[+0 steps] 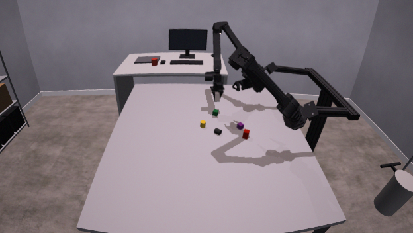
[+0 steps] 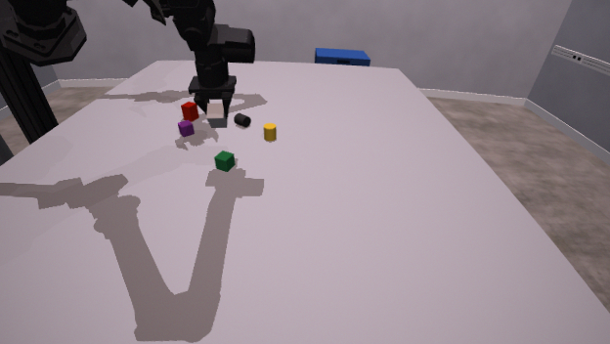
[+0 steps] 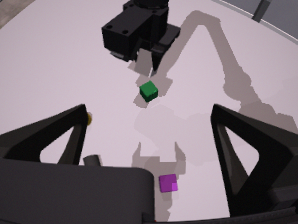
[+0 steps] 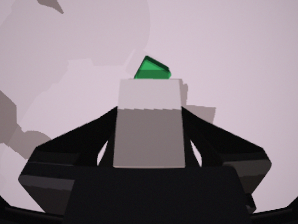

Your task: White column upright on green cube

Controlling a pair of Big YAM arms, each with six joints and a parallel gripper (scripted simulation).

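The green cube [image 1: 215, 112] sits on the table, and also shows in the exterior view [image 2: 225, 160] and in the left wrist view [image 3: 148, 91]. My right gripper [image 1: 216, 96] points straight down and is shut on the white column [image 2: 215, 111], holding it upright in the air well above the table, near the cube. In the right wrist view the column [image 4: 149, 123] fills the space between the fingers, and the green cube [image 4: 152, 68] peeks out just past its far end. My left gripper [image 3: 149, 111] [image 1: 239, 85] is open and empty, raised off to the side.
A yellow cylinder [image 1: 202, 124], a black cylinder [image 1: 217, 131], a purple cube [image 1: 240, 126] and a red block [image 1: 245, 134] lie near the green cube. A blue box [image 2: 342, 56] stands beyond the table's far edge. A desk with a monitor stands beyond the table.
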